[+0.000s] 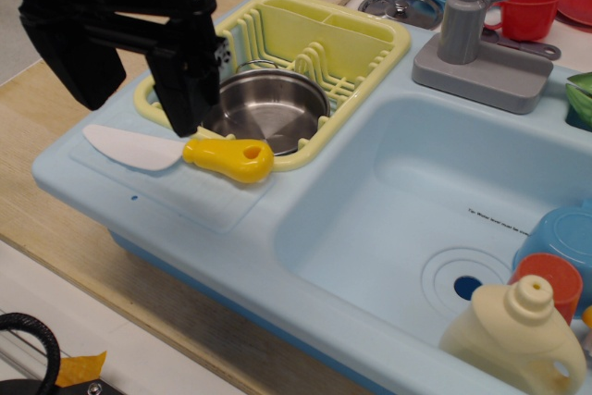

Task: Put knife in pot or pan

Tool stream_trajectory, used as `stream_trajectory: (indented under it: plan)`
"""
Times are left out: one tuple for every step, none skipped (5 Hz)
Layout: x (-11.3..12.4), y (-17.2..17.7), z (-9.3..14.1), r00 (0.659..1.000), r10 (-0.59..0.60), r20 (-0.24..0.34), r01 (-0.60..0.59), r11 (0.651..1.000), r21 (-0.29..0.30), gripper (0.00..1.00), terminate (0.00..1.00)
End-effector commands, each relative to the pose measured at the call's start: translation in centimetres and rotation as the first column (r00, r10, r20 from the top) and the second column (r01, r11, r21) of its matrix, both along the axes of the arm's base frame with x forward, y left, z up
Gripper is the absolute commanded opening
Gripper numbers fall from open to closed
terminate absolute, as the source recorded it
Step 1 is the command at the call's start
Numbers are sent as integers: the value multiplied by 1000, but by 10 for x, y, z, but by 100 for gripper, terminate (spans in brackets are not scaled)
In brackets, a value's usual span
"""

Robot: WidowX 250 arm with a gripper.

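Toy knife (180, 151) flat on the light-blue drainboard of a toy sink unit (277, 228), white blade pointing left, chunky yellow handle with its hole lying to the right, against the front rim of a yellow dish rack (324, 53). Shiny steel pot (268, 113) seated inside that rack, just behind the handle, interior bare. Black claw (190, 90) poised above the rack's left corner, one broad finger reaching down to a spot just behind the knife where blade meets handle; second finger not distinguishable, so impossible to tell whether parted or closed, and nothing visibly gripped. Knife outside the pot, lying alongside it. Grey toy faucet (472, 16) upright on its base behind the basin, open drain hole at the basin's lower right. Cream detergent bottle (518, 339) on the front right corner, with a red cup (553, 277) and a blue bowl (564, 233) beside it. Flat metal lid (400, 6) with a knob behind the rack, a red mug (525, 14) and blue dishes farther back. Whole unit set on a pale wooden tabletop (55, 228).
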State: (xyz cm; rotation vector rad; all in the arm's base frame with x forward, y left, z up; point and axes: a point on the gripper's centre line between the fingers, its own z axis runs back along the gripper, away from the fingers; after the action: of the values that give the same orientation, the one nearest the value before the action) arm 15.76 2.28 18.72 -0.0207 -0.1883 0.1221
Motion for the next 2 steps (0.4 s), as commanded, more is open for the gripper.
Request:
stream_trajectory:
  plan:
    - [0,0,0,1000,0,0,0,1000,0,100,0]
    - [9,5,0,969,-247,-25,246,968,-38,100,0]
